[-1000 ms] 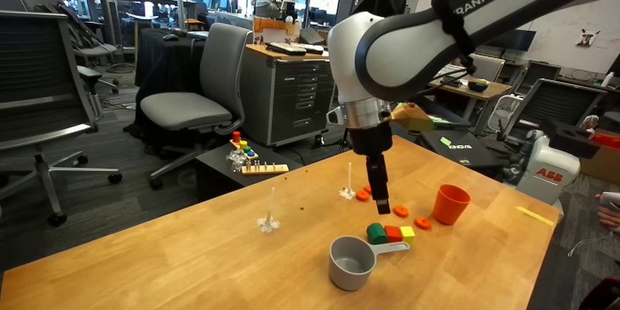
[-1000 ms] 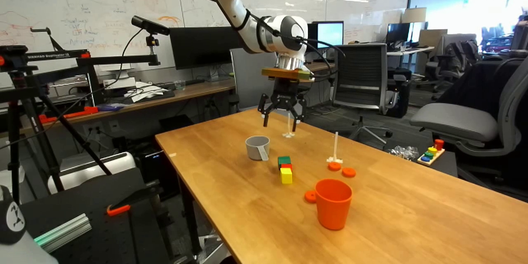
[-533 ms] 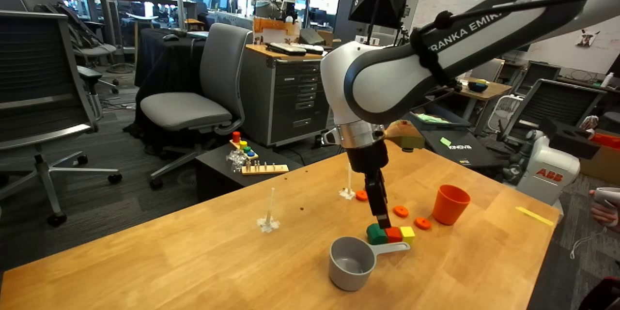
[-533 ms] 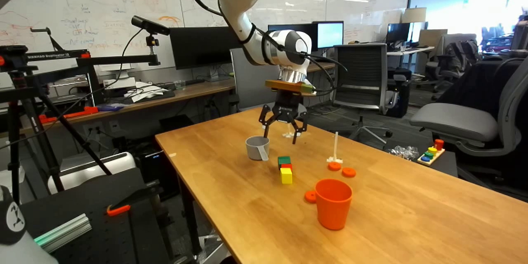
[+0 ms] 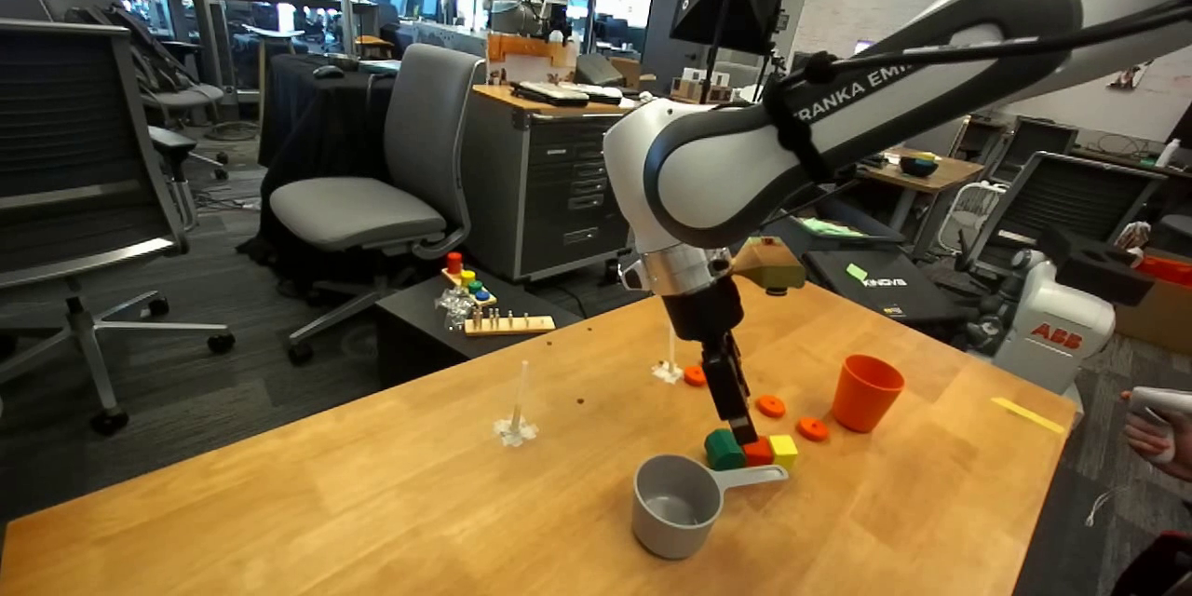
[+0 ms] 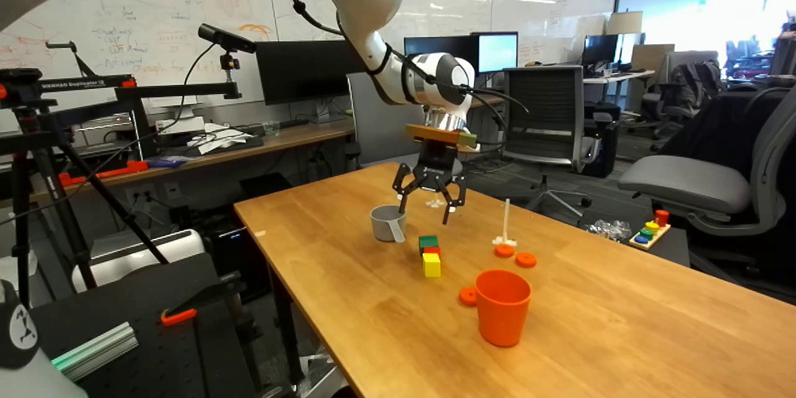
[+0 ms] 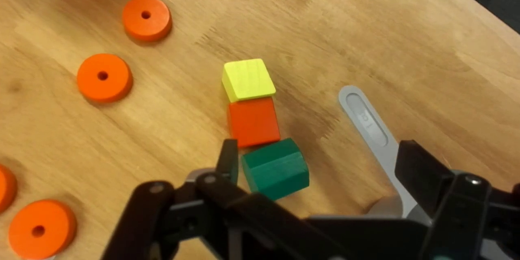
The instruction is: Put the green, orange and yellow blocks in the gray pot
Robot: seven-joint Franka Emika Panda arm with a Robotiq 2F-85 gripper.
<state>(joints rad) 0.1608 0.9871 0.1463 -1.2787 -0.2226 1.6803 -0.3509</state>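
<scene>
1. Hand (image 6: 423,217) is spread wide, just hanging over the bench (image 5: 372,503).
2. Green block (image 7: 276,169), orange block (image 7: 254,122), yellow block (image 7: 248,80): all lined up on the bench.
3. Gray pot (image 5: 672,507) sits upright near them.

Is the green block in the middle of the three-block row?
No, in the wrist view the orange block sits in the middle, between the yellow block and the green block.
</scene>
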